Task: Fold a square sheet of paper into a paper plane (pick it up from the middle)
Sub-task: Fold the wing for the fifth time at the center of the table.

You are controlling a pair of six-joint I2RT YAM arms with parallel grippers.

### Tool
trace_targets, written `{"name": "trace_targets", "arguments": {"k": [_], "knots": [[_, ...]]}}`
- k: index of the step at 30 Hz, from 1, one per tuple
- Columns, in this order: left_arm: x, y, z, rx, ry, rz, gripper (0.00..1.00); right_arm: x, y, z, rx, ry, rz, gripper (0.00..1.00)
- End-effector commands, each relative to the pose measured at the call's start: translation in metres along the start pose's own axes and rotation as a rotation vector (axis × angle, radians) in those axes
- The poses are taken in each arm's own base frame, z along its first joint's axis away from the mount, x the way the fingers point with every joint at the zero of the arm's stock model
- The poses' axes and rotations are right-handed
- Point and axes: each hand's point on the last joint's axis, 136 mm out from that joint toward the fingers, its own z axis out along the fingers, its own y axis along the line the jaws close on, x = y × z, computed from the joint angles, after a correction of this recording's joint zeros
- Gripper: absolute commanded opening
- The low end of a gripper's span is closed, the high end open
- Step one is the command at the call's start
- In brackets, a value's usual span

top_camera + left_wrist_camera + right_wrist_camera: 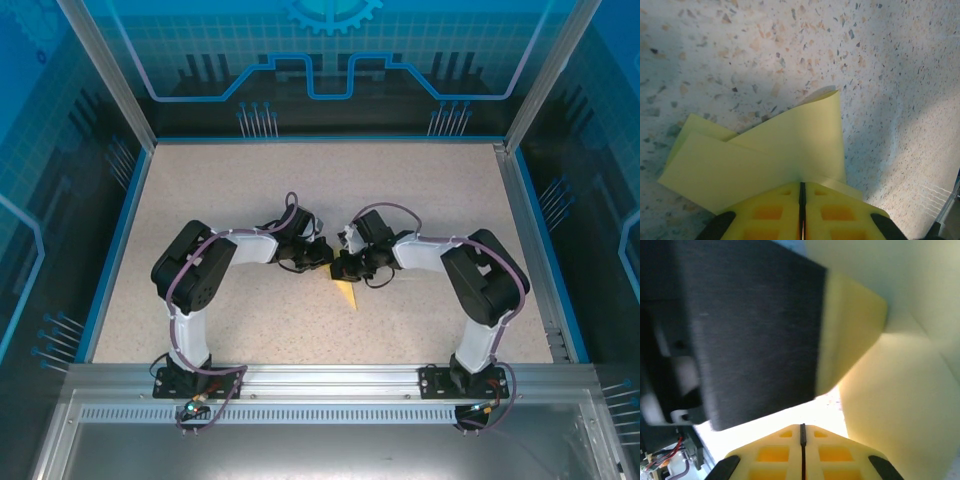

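The pale-yellow sheet of paper (765, 155) is folded into overlapping flaps, lifted over the speckled table. My left gripper (801, 186) is shut on its folded edge, and the flaps spread out from the fingertips. From above, a yellow point of the paper (347, 293) hangs below the two grippers, which meet at the table's middle: left gripper (320, 257), right gripper (346, 268). My right gripper (802, 427) is shut with nothing between its fingers. Just to its right is the paper (905, 405). The left gripper's black body (750, 330) looms close ahead of it.
The speckled table (250, 190) is bounded by a blue rim and glass walls (330, 60). An aluminium rail (330, 378) with both arm bases runs along the near edge. Both forearms reach inward and nearly touch at the centre.
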Motion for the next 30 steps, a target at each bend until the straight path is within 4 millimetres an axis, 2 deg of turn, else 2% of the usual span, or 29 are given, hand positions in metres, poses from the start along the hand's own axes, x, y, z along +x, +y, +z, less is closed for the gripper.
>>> {"name": "trace_targets", "arguments": {"k": [1,5,10,12,16,19,22,23,27,30], "knots": [[0.009,0.027,0.011,-0.071,0.032,-0.033,0.1,0.001,-0.007,0.007,0.042,0.015,0.015,0.07],[0.008,0.027,0.012,-0.07,0.032,-0.031,0.1,0.007,-0.023,0.013,0.091,0.034,0.037,0.06],[0.009,0.03,0.013,-0.079,0.034,-0.034,0.1,0.028,-0.045,0.017,0.15,0.089,0.077,0.06],[0.009,0.031,0.014,-0.083,0.035,-0.038,0.1,0.03,-0.045,0.014,0.149,0.089,0.076,0.06],[0.009,0.033,0.014,-0.09,0.034,-0.042,0.1,0.025,-0.023,0.002,0.088,0.069,0.036,0.07],[0.01,0.034,0.015,-0.096,0.038,-0.045,0.1,0.029,-0.016,-0.006,0.073,0.074,0.021,0.08],[0.01,0.035,0.016,-0.098,0.04,-0.048,0.1,0.035,-0.021,-0.005,0.081,0.092,0.028,0.08],[0.01,0.035,0.016,-0.097,0.04,-0.048,0.1,0.048,-0.032,-0.002,0.103,0.118,0.047,0.08],[0.009,0.033,0.016,-0.095,0.037,-0.048,0.1,0.063,-0.055,0.005,0.14,0.154,0.095,0.08],[0.009,0.035,0.016,-0.098,0.039,-0.05,0.1,0.063,-0.054,0.002,0.133,0.148,0.096,0.07]]}}
